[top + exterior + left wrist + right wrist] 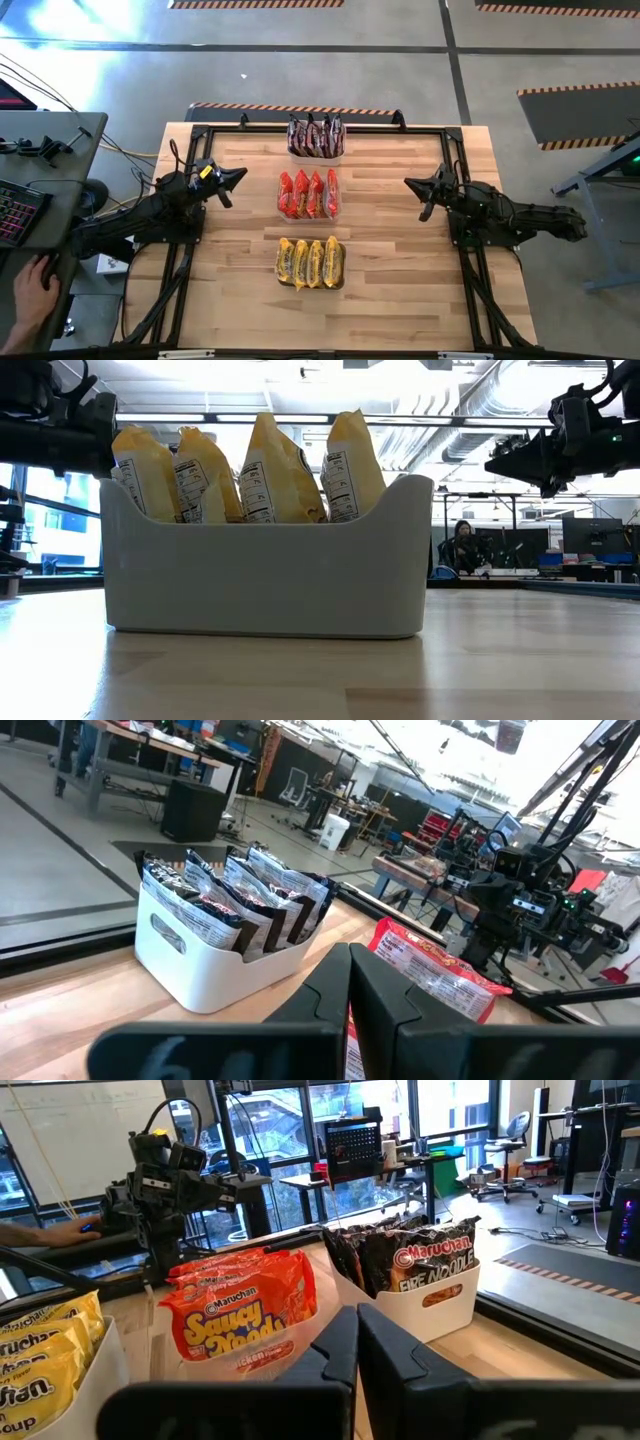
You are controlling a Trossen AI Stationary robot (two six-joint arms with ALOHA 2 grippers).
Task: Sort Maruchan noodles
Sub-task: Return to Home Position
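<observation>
The noodles [308,194] are standing sorted in three tubs [260,580] along the desk [240,300] (dark, red, yellow). The left claw [241,176] and right claw [409,184] are hovering either side, seemingly pinched shut, empty. A careless swing homeward could risk toppling a tub.

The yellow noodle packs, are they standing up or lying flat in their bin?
Standing up. In the low view the yellow noodle packs poke up above the rim of the white bin, side by side on edge.

The left gripper [243,176] and right gripper [408,183] are matte black and wedge-fingered. A small yellow tag [205,171] marks the left arm [150,212], and green lights [612,438] mark the right arm [515,215].
</observation>
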